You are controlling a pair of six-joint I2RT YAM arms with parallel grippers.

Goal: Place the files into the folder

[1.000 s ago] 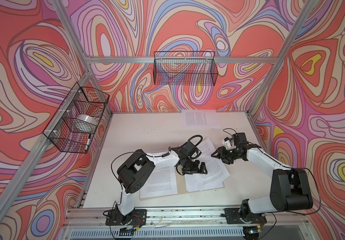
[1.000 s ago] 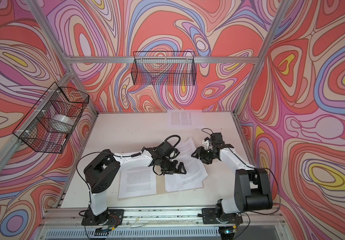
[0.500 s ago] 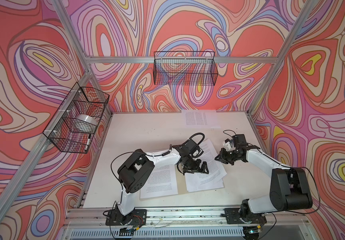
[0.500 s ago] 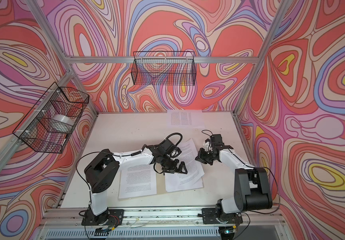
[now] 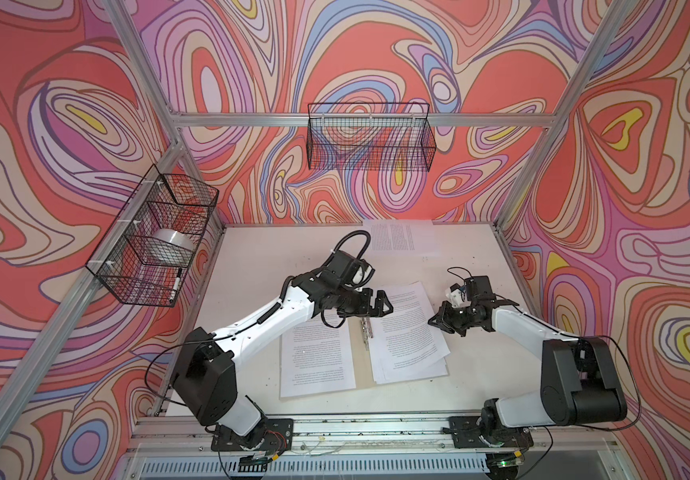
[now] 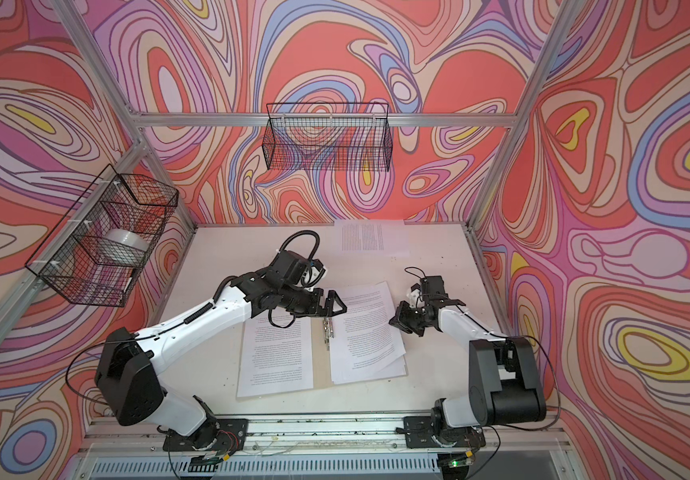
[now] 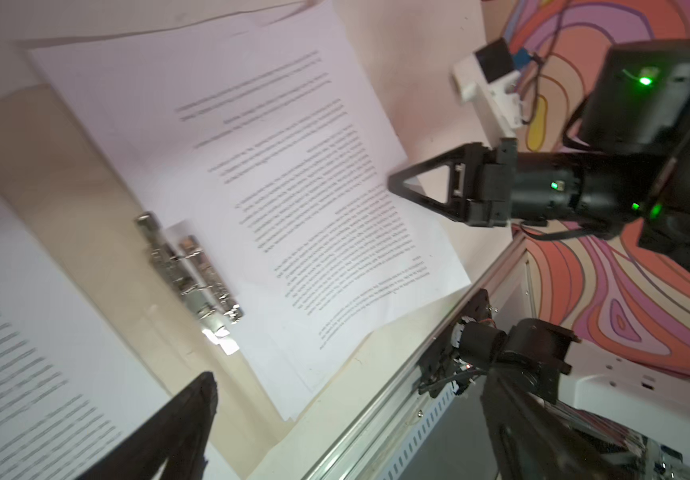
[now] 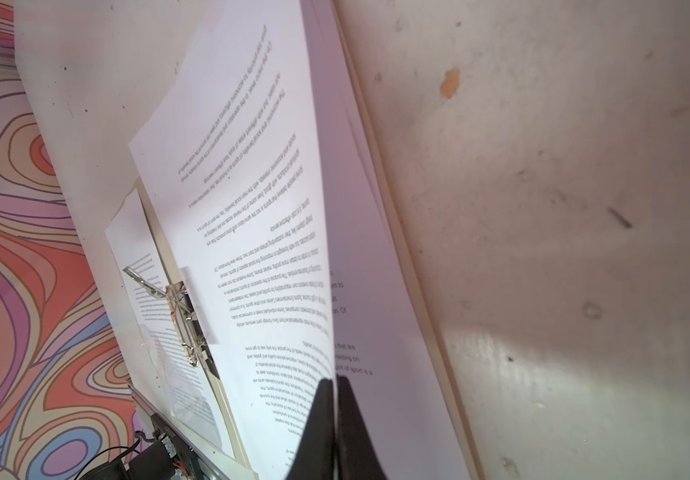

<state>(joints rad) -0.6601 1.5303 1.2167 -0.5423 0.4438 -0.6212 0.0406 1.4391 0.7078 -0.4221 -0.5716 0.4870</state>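
Note:
The tan folder (image 5: 359,368) (image 6: 321,368) lies open on the table, and its metal clip (image 5: 366,330) (image 6: 327,328) (image 7: 189,270) (image 8: 181,320) runs along the spine. One white printed sheet (image 5: 316,357) (image 6: 276,357) rests on its left half. A skewed stack of files (image 5: 405,332) (image 6: 366,332) (image 7: 293,187) covers its right half. My right gripper (image 5: 434,322) (image 6: 395,320) (image 8: 337,399) is shut on the right edge of the top sheet (image 8: 260,249), which bows upward. My left gripper (image 5: 378,307) (image 6: 335,305) (image 7: 347,415) hovers open high above the folder, holding nothing.
Another printed sheet (image 5: 397,240) (image 6: 366,237) lies at the back of the table. A wire basket (image 5: 156,237) on the left wall holds a tape roll and a marker. A second basket (image 5: 370,137) hangs on the back wall. An aluminium rail (image 5: 355,424) borders the front.
My right gripper has shut on the top sheet's edge. My left gripper has drawn up and back from the right stack.

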